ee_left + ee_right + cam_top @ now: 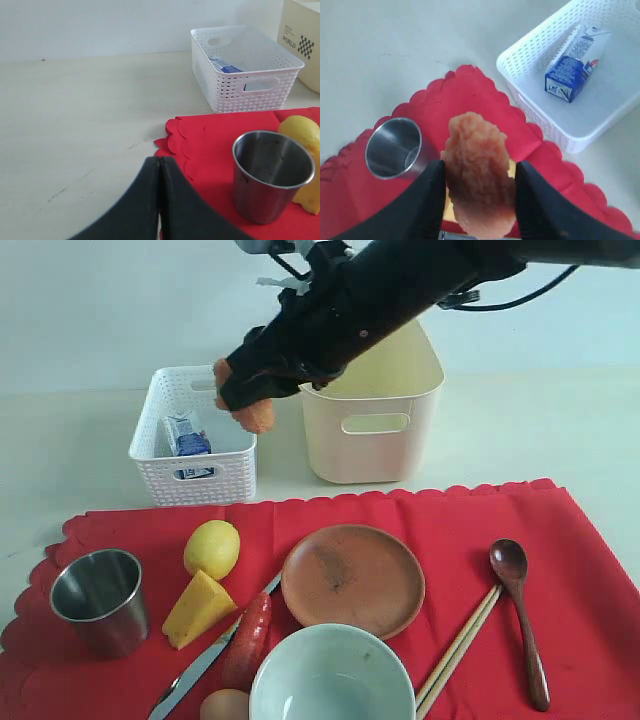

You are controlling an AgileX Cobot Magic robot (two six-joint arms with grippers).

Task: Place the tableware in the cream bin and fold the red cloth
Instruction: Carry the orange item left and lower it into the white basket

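Observation:
The red cloth (580, 570) lies flat and carries the steel cup (100, 600), knife (205, 660), brown plate (352, 580), pale green bowl (332, 678), dark spoon (522, 615) and chopsticks (458, 650). Behind it stands the cream bin (375, 425). My right gripper (245, 400) hangs above the gap between the two bins, shut on an orange, crumbly fried food piece (477, 175). My left gripper (160, 162) is shut and holds nothing; it is well above the table, left of the cup (270, 175). It does not show in the exterior view.
A white lattice basket (195, 440) holding a blue-white carton (185, 435) stands left of the cream bin. A lemon (212, 548), cheese wedge (198, 608), sausage (248, 640) and egg (225, 706) lie on the cloth among the tableware.

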